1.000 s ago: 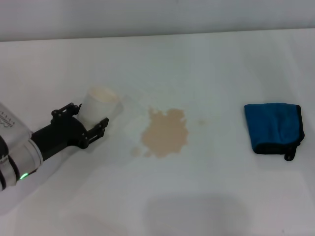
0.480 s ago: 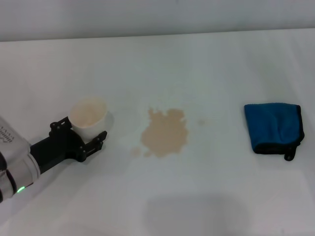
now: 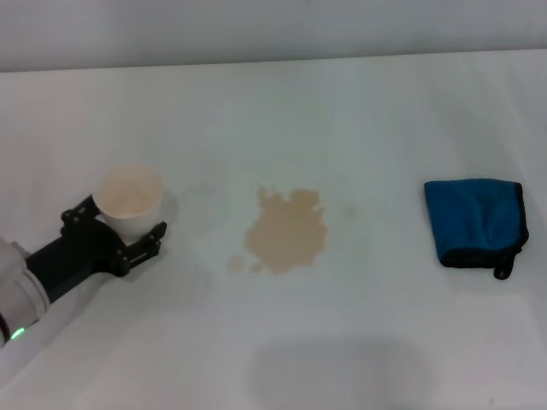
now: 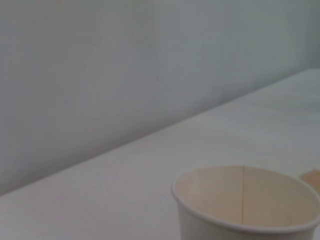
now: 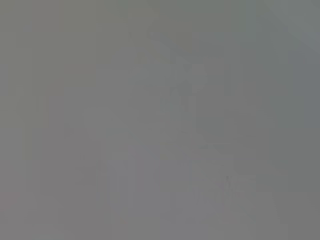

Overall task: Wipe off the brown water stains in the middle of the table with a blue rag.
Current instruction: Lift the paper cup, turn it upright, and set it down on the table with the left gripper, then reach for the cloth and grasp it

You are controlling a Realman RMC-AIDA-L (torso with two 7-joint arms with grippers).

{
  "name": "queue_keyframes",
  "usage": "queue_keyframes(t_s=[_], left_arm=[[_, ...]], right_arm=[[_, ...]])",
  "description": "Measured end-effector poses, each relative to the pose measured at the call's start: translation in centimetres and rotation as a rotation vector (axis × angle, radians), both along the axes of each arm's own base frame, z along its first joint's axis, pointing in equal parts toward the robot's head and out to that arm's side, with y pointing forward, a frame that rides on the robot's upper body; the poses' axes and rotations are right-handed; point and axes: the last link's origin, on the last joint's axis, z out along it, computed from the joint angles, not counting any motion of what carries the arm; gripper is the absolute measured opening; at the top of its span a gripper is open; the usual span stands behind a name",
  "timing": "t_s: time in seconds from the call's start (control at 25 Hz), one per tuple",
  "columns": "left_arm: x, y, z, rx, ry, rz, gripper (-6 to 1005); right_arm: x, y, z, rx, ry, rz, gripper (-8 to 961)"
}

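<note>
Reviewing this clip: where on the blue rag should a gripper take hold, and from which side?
The blue rag lies folded flat on the table, so probably from straight above, pinching its thick folded middle rather than the thin black-edged border or loop tag. It sits on the robot's right; the left gripper holds a paper cup, so the right arm seems the likelier one.

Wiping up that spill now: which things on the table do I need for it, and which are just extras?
Needed for the job:
- brown stain, mid-table
- blue rag, lying untouched to the stain's right
- table itself

Not part of it:
- paper cup, upright, held in the left gripper at the left side of the table, apart from the stain

The right gripper is out of view.
</note>
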Motion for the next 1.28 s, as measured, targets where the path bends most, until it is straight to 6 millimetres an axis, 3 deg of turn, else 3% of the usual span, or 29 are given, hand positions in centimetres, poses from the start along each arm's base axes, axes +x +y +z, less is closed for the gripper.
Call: queue_keyframes(t_s=[0.08, 0.28, 0.64, 1.0, 1.28], left_arm=[[0.0, 0.0, 0.2, 0.016, -0.002, -0.006, 718], [0.0, 0.0, 0.4, 0.017, -0.001, -0.018, 884], [-0.3, -0.6, 0.2, -0.002, 0.017, -0.029, 876], [-2.1, -2.9, 0.6, 0.021, 0.009, 0.020, 876], [-3.6, -5.4, 2.6, 0.163, -0.094, 0.079, 876]], right_arm=[[0.0, -0.1, 0.0, 0.001, 0.000, 0.001, 855], [0.1, -0.2, 0.0, 0.002, -0.001, -0.001, 854], [0.1, -0.2, 0.1, 0.006, -0.001, 0.000, 852], [0.1, -0.2, 0.1, 0.003, -0.004, 0.001, 847], [0.2, 0.0, 1.4, -0.011, 0.061, 0.046, 842]])
